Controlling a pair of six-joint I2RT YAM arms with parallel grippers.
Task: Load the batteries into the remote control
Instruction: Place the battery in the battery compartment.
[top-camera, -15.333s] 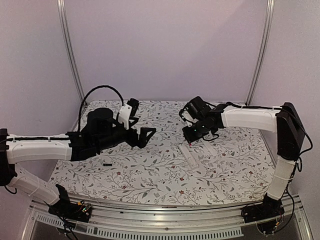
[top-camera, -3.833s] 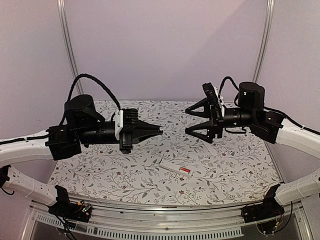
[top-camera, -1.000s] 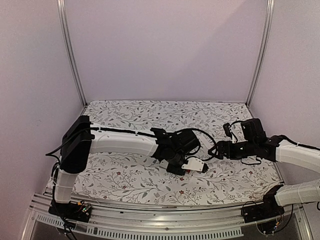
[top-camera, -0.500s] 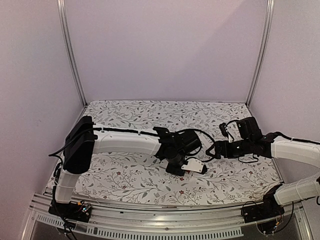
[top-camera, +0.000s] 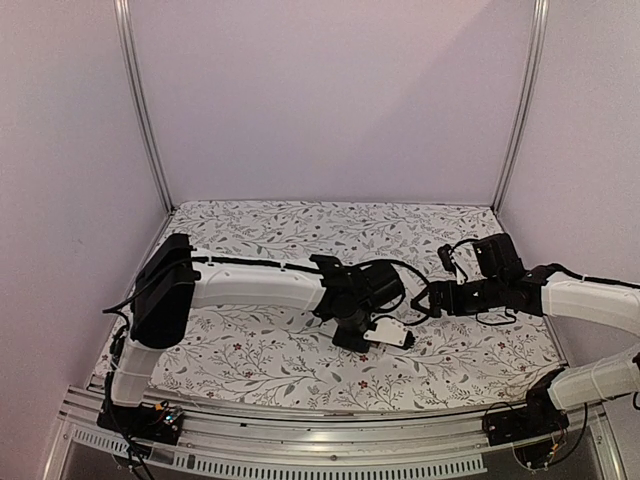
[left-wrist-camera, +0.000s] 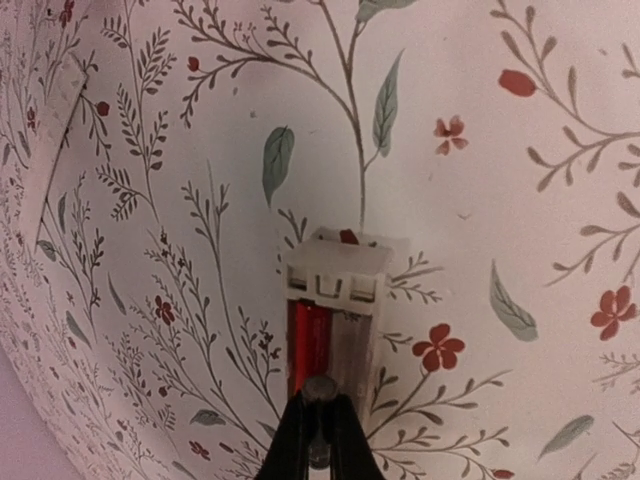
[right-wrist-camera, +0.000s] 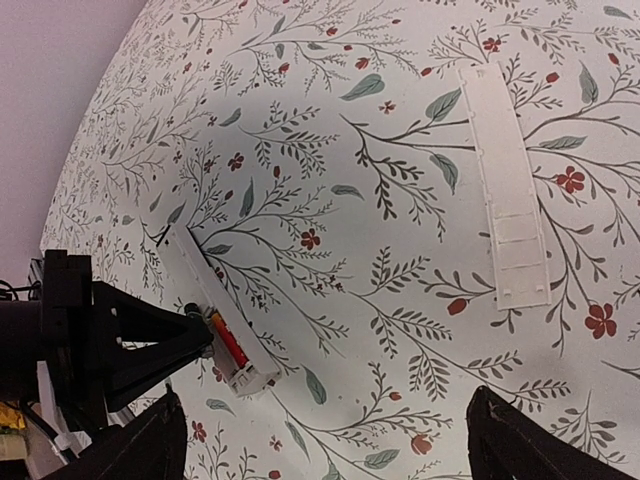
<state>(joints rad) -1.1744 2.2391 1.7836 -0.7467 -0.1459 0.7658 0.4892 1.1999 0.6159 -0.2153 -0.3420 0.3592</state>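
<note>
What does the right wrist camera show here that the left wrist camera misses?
Right wrist only: the remote control's full length and the open right pincer. Left wrist only: the slot beside the red battery, looking unfilled. Both: the whole cover strip lying apart from the remote, that red battery in the remote's open end, and the left pincer shut with nothing in it.
</note>
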